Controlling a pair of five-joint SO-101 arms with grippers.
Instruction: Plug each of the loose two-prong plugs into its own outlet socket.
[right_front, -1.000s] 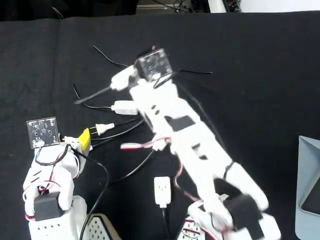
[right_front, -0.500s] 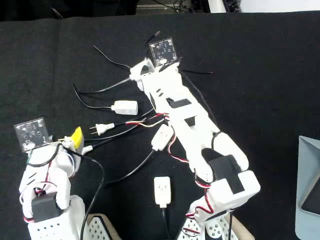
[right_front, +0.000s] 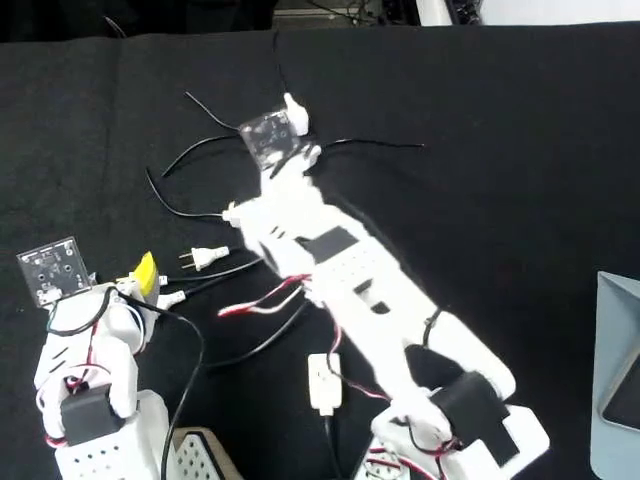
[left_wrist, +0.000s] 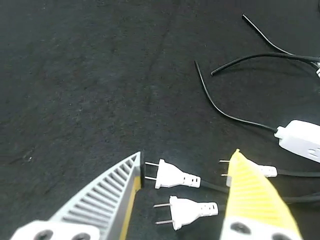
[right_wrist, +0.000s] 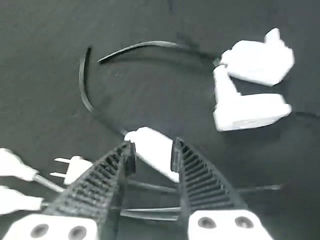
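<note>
The right end effector (right_wrist: 151, 150), jaws apart, is straddling an outlet socket (right_wrist: 149, 141); it should be squeezing squarely across the body. The left end effector (left_wrist: 186, 155) is gaping over a plug (right_front: 205, 258) at the counter's nine o'clock.

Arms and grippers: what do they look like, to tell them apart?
The left arm and right arm are white with black motors and red, white and black wires. The left gripper has one grey and one yellow ribbed finger; the right gripper has two dark ribbed fingers.

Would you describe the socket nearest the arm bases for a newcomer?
On the black table, look between the two arm bases. A white socket lies there alone, cord toward the near edge; the other sockets lie farther out by the right gripper.
</note>
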